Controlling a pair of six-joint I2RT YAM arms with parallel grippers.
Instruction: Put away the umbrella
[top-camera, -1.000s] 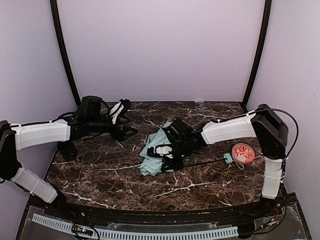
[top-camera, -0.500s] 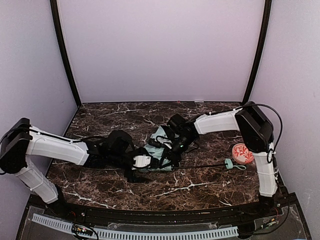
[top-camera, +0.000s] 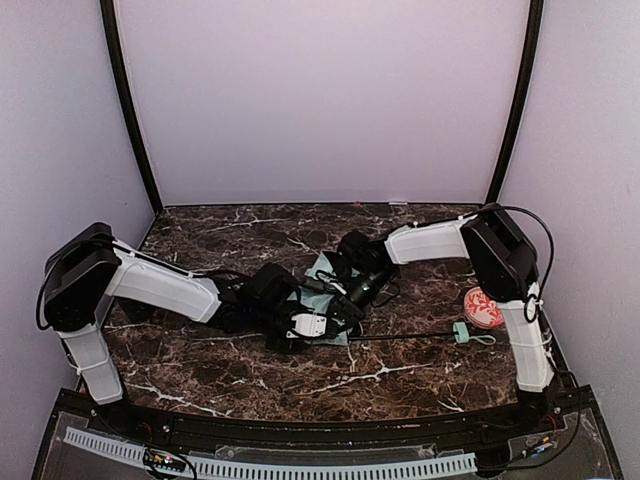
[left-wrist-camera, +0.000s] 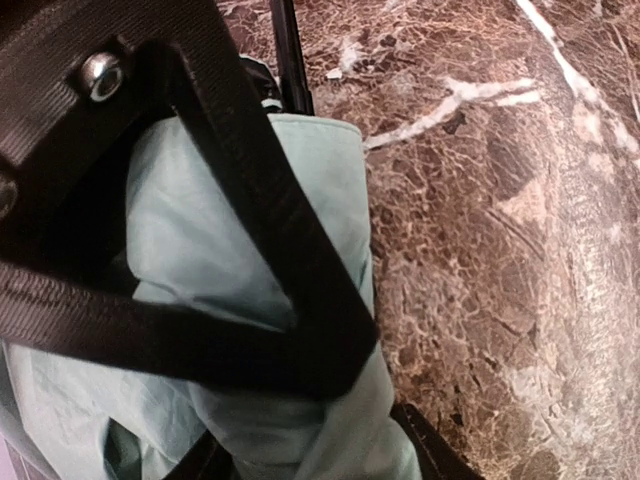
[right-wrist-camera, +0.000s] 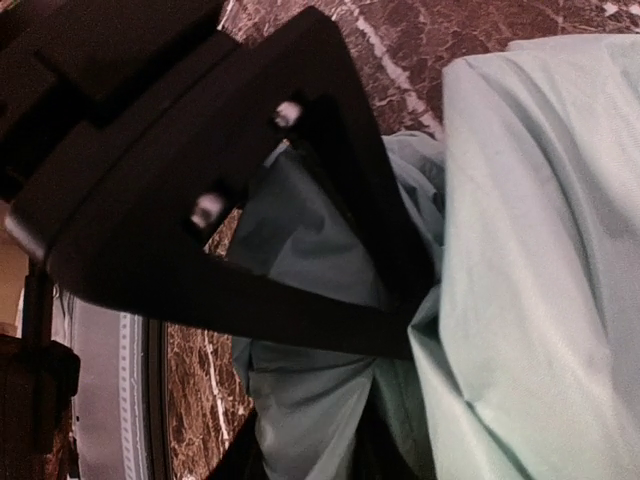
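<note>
Left arm: stretches from the left side across the dark marble table (top-camera: 190, 365), low over the surface, its wrist pointing at the middle.
Left gripper (top-camera: 311, 325): sits at the near-left edge of the crumpled cloth. In the left wrist view its fingers are closing on a thick bunch of mint fabric: the upper finger (left-wrist-camera: 265, 230) presses down into the cloth, and the lower one only peeks out beneath it.
Umbrella (top-camera: 317, 269): lies at the middle of the table between the two grippers, part collapsed. Its pale mint canopy is heaped in folds, and much of it is hidden under the two wrists.
Right gripper (top-camera: 343, 300): comes in from the far right and presses on the top of the same heap, just beside the left gripper. In the right wrist view a shaded fold of mint cloth fills the space between its fingers (right-wrist-camera: 330, 190); I cannot tell whether they are pinching it or lying loose around it.
Shaft (top-camera: 405, 335): a thin black rod that runs from the heap toward the right, flat on the marble.
Handle (top-camera: 461, 331): small and mint-coloured, at the right end of the shaft, with a loop of strap trailing to its right.
Bowl (top-camera: 484, 307): round, orange-red with a white pattern, on the table near the handle, on its far-right side, close to the right arm's upright link.
</note>
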